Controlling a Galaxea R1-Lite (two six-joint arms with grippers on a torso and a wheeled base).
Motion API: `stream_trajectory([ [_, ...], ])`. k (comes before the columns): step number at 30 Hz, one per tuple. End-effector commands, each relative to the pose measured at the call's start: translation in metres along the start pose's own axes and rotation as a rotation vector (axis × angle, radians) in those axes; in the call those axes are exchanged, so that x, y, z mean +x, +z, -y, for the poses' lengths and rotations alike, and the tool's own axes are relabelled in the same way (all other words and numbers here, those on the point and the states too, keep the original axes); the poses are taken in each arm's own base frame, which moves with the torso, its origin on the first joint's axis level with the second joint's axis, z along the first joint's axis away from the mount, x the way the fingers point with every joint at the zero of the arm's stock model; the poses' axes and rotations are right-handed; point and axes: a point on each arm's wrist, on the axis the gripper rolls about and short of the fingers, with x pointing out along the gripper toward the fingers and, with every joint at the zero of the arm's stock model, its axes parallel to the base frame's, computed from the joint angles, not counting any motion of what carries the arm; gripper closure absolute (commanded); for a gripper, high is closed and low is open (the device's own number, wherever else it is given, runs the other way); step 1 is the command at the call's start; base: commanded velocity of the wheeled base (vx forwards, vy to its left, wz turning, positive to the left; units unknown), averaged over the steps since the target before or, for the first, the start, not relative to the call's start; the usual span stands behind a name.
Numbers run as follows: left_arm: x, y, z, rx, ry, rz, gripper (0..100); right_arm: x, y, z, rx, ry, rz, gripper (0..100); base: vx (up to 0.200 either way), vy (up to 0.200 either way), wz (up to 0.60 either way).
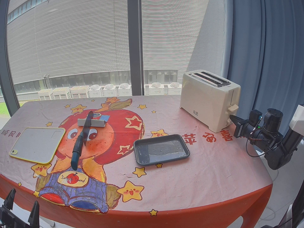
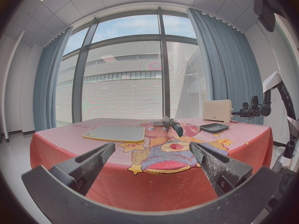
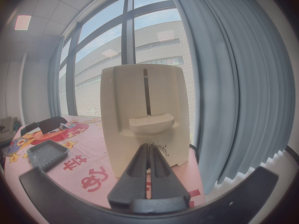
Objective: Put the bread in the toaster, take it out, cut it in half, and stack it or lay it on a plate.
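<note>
Window-side table (image 1: 205,174) under a printed cloth. Toaster (image 1: 205,102): far right, lever (image 3: 151,123) low in its slot; whether the bread sits inside cannot be told. Right gripper (image 3: 149,147): jaws pressed together, tip just beside the toaster's right end, under the lever and close to the dial (image 3: 160,150). Left gripper (image 2: 151,145): jaws spread, holding nothing, low off the near left table edge. Tray (image 1: 161,149): centre. Cutting board (image 1: 37,144): left. Knife (image 1: 80,140): propped on a rest (image 1: 91,122), just right of the board. Hazards, as judged: the tip may turn the dial instead of working the lever; a sideways shove may slide the toaster across the loose cloth.
</note>
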Motion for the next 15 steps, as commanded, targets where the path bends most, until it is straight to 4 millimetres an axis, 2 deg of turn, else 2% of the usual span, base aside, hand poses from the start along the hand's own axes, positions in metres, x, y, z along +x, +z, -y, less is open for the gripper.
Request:
stream_trajectory([
  [1,0.0012,-0.0045,0.0,0.0,0.001,-0.017,0,0.0003,-0.0023,0.0,0.002,0.0,-0.011,100,0.0,0.0,0.0],
  [15,0.0012,-0.0045,0.0,0.0,0.001,-0.017,0,-0.0027,-0.0061,-0.0039,-0.009,0.007,-0.029,100,0.0,0.0,0.0],
])
